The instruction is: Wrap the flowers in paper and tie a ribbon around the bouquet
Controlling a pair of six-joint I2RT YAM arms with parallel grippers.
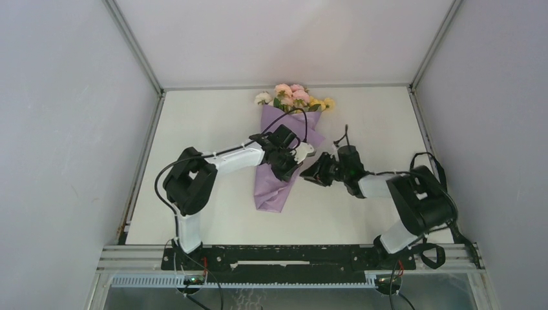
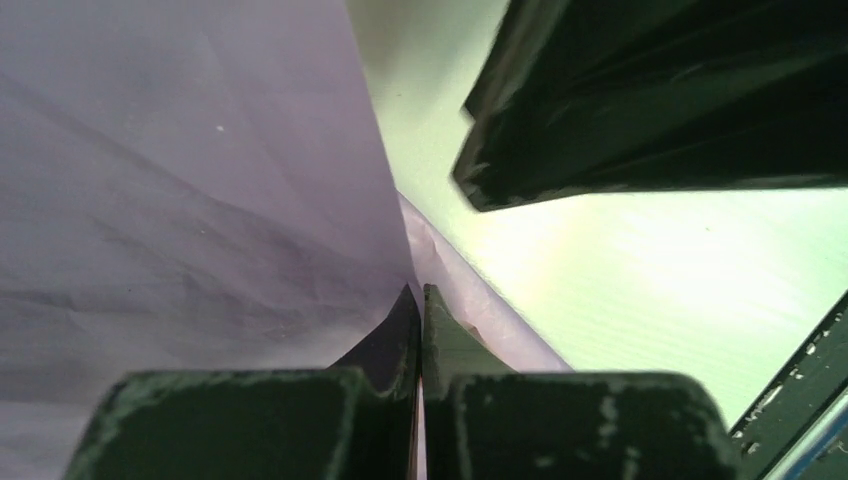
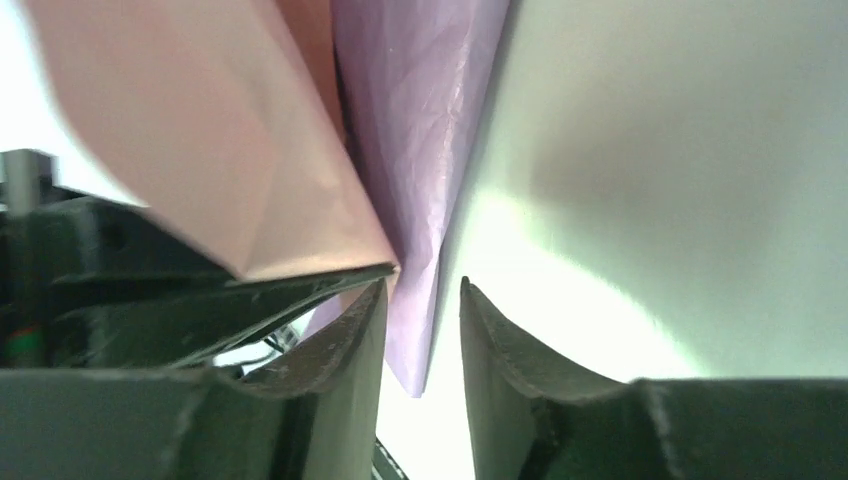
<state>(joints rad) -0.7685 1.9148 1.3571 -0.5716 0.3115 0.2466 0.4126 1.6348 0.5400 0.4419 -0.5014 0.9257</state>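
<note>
White worktop [image 1: 213, 123], grey walls round it. Flowers [image 1: 294, 95] lie at 12 o'clock by the far edge, blooms pointing away from the arms. Lilac paper [image 1: 273, 190] is wrapped below them, narrow end pointing to 6 o'clock. L jaws pressed together, pinching a paper fold on the wrap's 3 o'clock side, approx mid-length. R jaws just beside, at 3 o'clock of L, spread part-way w/ the paper lying beyond them, not clamped.
</note>
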